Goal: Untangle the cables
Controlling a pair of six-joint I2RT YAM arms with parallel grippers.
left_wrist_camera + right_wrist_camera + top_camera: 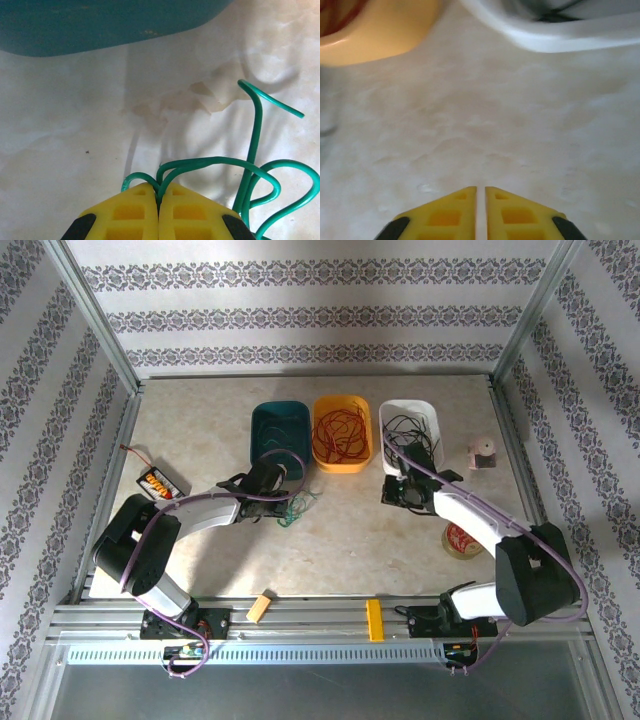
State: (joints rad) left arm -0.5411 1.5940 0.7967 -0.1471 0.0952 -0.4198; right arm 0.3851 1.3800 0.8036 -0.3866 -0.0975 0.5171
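In front of the orange bin and a little to its left, a thin green cable lay in loose loops on the table. Red cables coiled inside that bin. Black cables sat in the white bin on its right, and a teal bin stood on its left. From overhead the green cable was a small tangle. The left wrist view showed its strands pinched in the left gripper, jaws closed. The right gripper hovered before the white bin, jaws a sliver apart and empty. The table was marbled beige, with striped patterned walls around it.
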